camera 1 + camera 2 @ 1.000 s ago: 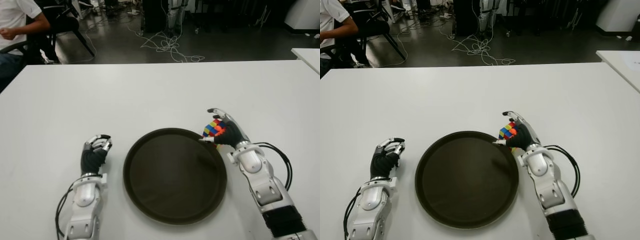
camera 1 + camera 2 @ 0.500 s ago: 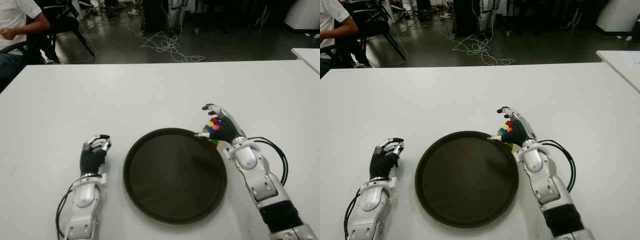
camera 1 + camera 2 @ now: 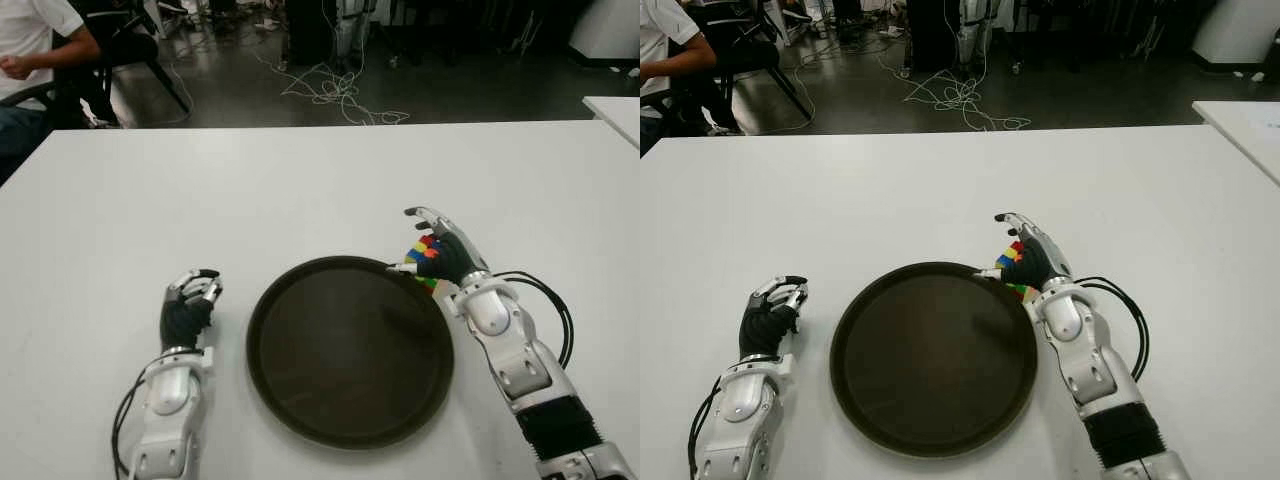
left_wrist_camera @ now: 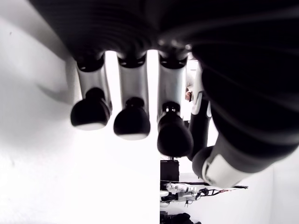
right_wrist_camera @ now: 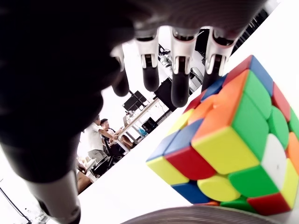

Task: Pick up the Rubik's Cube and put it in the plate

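Still outside plate [image 3: 300,390]: Rubik's Cube [image 5: 229,144]

**Right hand cupped forward, left hand idle**

The right hand [image 3: 440,255] reaches forward from a bent forearm, its fingers [image 5: 180,70] extended and loosely arched, thumb apart below them. The left hand [image 3: 190,300] shows nearer the body on the left, its fingers [image 4: 131,116] curled downward and holding nothing.

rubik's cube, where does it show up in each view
Left eye view: Rubik's Cube at the right hand, beside the plate's far right rim.
Right eye view: same spot.
Left wrist view: not in it.
Right wrist view: close up, before the fingers.
Shared landmark: the dark plate rim.
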Robot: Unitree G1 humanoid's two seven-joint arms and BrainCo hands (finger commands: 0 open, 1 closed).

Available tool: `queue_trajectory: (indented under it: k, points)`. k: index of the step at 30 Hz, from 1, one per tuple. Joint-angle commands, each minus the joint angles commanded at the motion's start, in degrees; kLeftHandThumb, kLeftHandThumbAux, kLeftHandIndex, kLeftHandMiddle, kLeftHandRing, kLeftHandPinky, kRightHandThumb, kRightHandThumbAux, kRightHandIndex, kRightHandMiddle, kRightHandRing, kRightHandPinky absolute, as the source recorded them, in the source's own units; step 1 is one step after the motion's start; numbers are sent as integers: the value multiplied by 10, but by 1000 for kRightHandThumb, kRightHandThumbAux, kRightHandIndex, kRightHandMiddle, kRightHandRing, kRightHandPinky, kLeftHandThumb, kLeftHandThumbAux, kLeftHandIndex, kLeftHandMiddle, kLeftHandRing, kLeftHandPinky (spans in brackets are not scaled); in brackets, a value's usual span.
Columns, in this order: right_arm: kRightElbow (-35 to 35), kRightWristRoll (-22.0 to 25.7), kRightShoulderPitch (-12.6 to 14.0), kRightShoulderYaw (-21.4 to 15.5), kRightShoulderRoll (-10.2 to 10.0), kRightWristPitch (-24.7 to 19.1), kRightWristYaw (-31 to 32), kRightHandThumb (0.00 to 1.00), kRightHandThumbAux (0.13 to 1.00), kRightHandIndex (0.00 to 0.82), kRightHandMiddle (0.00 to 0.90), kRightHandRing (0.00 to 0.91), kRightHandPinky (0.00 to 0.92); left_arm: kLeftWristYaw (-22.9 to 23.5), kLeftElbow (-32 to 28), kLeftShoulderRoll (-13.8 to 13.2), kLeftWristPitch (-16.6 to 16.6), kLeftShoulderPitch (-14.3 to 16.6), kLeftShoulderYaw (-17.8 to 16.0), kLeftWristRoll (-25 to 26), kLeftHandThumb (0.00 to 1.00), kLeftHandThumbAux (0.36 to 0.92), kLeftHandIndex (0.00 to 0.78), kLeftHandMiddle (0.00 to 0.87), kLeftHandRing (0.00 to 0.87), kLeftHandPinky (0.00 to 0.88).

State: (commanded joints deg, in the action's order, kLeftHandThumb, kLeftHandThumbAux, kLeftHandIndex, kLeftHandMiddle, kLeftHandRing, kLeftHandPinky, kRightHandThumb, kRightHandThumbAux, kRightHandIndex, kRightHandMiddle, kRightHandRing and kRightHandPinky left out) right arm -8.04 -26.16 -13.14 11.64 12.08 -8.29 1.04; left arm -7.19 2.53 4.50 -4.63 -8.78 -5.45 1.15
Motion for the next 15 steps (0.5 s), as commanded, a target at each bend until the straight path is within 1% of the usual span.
queue_trajectory:
  k: [7, 11, 15]
  points:
    - [-11, 1, -4, -1, 0, 2, -3, 0, 773, 194, 148, 178, 237, -2, 0, 0, 4, -1, 0, -2, 712, 704, 443, 830, 836, 833]
    - [-14, -1, -4, -2, 1, 4, -7, 0, 765, 192, 142, 172, 238, -2, 3, 1, 9, -1, -2, 0, 712, 704, 443, 831, 837, 835]
    - [-15, -7, -4, -1, 4, 7, -15, 0, 765, 176, 136, 177, 260, 1, 6, 0, 12, 0, -3, 3, 712, 704, 443, 829, 835, 829]
